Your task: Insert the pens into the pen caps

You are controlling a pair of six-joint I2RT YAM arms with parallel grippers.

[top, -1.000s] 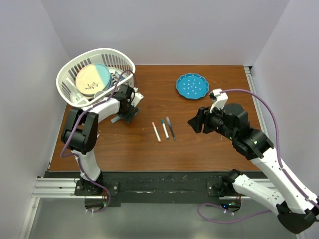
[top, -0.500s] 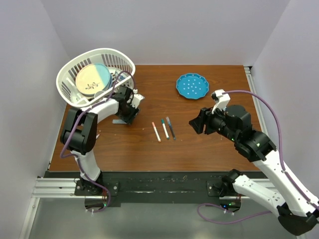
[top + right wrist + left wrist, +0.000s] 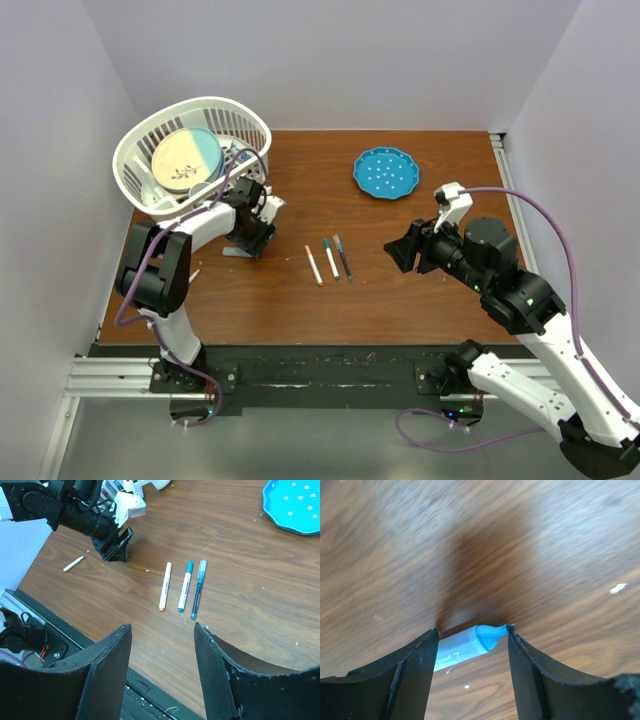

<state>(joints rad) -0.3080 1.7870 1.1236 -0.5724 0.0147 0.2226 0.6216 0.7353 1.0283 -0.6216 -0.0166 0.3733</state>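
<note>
One by one, seemingly just starting: straddling light blue pen (image 3: 462, 649) beside basket (image 3: 125, 170) with left gripper (image 3: 472, 631) spread, hovering right gripper (image 3: 161, 630) spread and empty, leaving three pens (image 3: 185, 586) right of basket, seeing no loose caps.

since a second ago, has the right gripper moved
Barely. The right gripper has stayed almost in place, keeping about the same gap to the three pens, which lie unmoved mid-table.

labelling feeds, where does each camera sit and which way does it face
Top external: above and behind the bases, looking down on the table; both arms show.
Left wrist: on the left arm, close over the light blue pen between its fingers.
Right wrist: on the right arm, looking down past its fingers at three pens.
Top and right wrist share those pens.
</note>
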